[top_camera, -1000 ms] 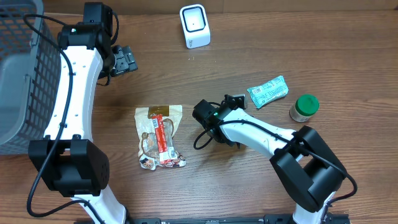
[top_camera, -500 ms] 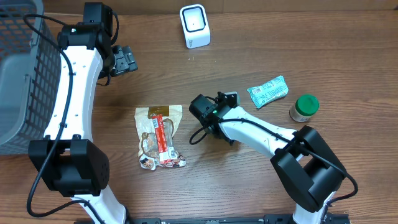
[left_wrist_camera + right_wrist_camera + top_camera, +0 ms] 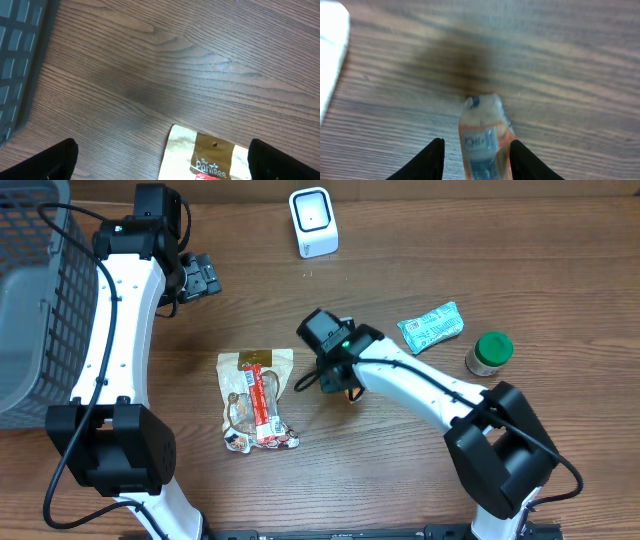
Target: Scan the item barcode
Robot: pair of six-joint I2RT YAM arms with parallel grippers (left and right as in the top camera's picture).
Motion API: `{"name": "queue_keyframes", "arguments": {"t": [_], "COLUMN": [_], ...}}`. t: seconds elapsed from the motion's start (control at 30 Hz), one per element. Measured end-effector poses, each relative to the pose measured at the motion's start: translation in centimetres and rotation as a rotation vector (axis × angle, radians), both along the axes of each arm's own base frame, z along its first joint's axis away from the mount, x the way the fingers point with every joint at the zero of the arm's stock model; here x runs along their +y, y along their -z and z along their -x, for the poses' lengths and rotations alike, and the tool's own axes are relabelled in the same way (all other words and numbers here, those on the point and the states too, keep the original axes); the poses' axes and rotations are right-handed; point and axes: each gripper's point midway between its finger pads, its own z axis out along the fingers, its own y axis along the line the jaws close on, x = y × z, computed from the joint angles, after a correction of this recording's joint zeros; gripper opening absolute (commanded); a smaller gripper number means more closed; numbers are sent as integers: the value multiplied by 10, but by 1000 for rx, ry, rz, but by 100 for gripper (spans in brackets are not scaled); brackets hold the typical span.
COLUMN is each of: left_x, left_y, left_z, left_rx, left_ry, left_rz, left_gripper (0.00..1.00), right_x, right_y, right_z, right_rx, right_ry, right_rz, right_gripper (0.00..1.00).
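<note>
1. Orange item point(image 3: 482, 142) sits between the fingers of your right gripper point(image 3: 476, 145), near the middle of the table point(image 3: 450, 240). From overhead you only get a sliver of it point(image 3: 350, 393), peeking out under the gripper.
2. Your right gripper has its fingers partway apart, one on each side of the item. The wrist view is blurred, so you cannot tell whether they press on it or merely flank it.
3. The item shows a pale label with dark print on its upper face, too smeared to read.
4. The white scanner point(image 3: 313, 221) stands at the far edge of the table, about midway along it and well apart from the item.
5. Your left gripper point(image 3: 200, 277) hovers toward the far left corner with its jaws spread wide. In its own wrist view only the two dark fingertips point(image 3: 55, 160) show, down in the bottom corners.
6. A snack pouch point(image 3: 257, 400) lies flat just to the left of your right gripper. Its top edge also shows in the left wrist view point(image 3: 210, 157).
7. Toward the right edge, a green wrapped bar point(image 3: 431, 327) and a jar with a green lid point(image 3: 489, 352) sit near each other, not touching.
8. A grey basket point(image 3: 30, 290) stands at the left edge, beside your left arm.
</note>
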Motion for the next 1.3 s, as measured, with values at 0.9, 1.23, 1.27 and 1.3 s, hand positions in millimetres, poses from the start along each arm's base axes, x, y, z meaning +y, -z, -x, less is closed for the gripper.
{"name": "queue_keyframes", "arguments": {"t": [0.9, 1.23, 1.27, 1.3], "left_x": [0, 0, 0, 0], "left_y": [0, 0, 0, 0], "left_z": [0, 0, 0, 0], "left_rx": [0, -1, 0, 0], "left_ry": [0, 0, 0, 0], "left_rz": [0, 0, 0, 0], "left_gripper": [100, 100, 100, 100], "right_x": [-34, -70, -76, -81], "right_y": [-4, -11, -11, -11], "right_z": [5, -18, -19, -21], "right_rx": [12, -67, -64, -57], "right_ry": [-50, 8, 19, 33], "right_rz": [97, 225, 230, 234], "right_gripper": [50, 47, 47, 47]}}
